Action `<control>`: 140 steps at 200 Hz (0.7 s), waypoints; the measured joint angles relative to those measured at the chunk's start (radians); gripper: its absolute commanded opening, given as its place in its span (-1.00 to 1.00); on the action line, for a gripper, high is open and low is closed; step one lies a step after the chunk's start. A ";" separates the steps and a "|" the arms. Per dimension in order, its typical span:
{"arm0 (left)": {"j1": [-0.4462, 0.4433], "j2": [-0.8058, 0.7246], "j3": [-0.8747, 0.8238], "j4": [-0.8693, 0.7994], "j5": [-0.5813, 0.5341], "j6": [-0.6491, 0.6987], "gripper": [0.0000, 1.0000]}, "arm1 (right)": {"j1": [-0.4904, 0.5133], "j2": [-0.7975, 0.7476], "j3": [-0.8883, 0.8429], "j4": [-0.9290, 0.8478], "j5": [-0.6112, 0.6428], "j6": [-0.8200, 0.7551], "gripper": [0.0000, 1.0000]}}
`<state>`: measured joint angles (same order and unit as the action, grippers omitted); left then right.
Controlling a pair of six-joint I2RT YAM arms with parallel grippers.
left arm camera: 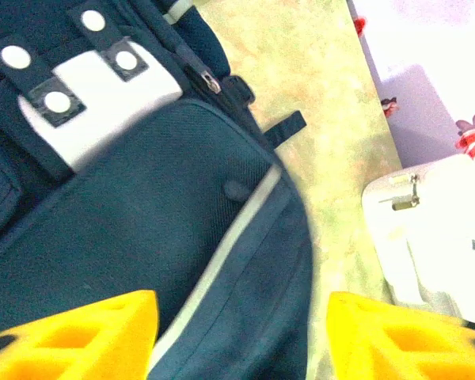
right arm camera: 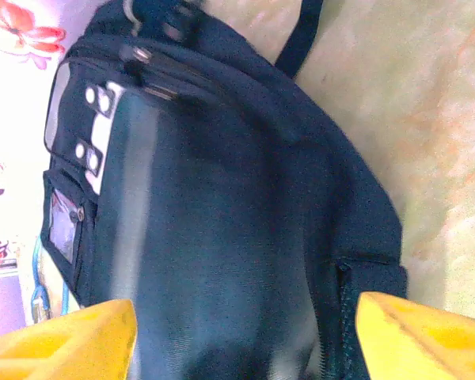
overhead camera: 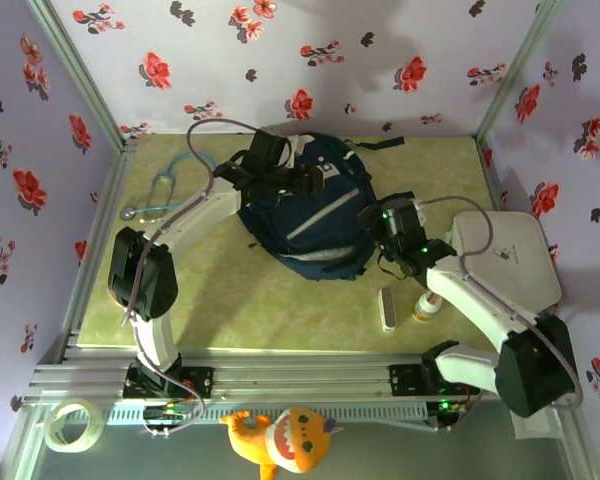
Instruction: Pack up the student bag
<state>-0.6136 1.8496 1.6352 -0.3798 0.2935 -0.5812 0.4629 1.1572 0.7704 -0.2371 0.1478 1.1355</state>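
The student bag (overhead camera: 315,225), dark navy with white stripes, lies flat in the middle of the green mat. My left gripper (overhead camera: 302,181) hovers over its upper part. In the left wrist view its yellow fingers (left arm camera: 87,332) stand wide apart, open, with the bag's striped front (left arm camera: 166,229) below them and nothing held in the left gripper (left arm camera: 241,340). My right gripper (overhead camera: 377,226) is at the bag's right side. It too is open (right arm camera: 241,340), its yellow fingertips (right arm camera: 427,332) spread over the dark fabric (right arm camera: 222,198) beside a side pocket seam.
A white rounded case (overhead camera: 505,260) sits at the right edge, also in the left wrist view (left arm camera: 427,229). A white bar-shaped item (overhead camera: 387,308) and a small yellow bottle (overhead camera: 422,308) lie below the bag. A stethoscope (overhead camera: 165,195) lies at the left. A tape roll (overhead camera: 70,425) and a plush toy (overhead camera: 280,440) rest off the mat.
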 measured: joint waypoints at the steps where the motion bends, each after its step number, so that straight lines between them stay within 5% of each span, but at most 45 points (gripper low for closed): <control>1: 0.001 0.000 -0.002 0.001 0.000 -0.003 0.38 | 0.000 -0.002 0.000 -0.002 0.001 -0.002 0.56; 60: 0.148 -0.075 -0.282 0.051 0.013 -0.092 0.56 | 0.000 0.008 0.018 -0.036 0.006 -0.074 0.57; 100: 0.277 -0.103 -0.484 0.091 -0.011 -0.190 0.47 | 0.003 0.080 0.022 -0.021 -0.039 -0.089 0.56; 140: 0.312 -0.087 -0.521 0.134 -0.010 -0.254 0.31 | 0.005 0.124 0.027 -0.021 -0.067 -0.089 0.55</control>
<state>-0.3019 1.7622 1.1145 -0.2455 0.2840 -0.8356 0.4679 1.2816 0.7971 -0.2584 0.0811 1.0462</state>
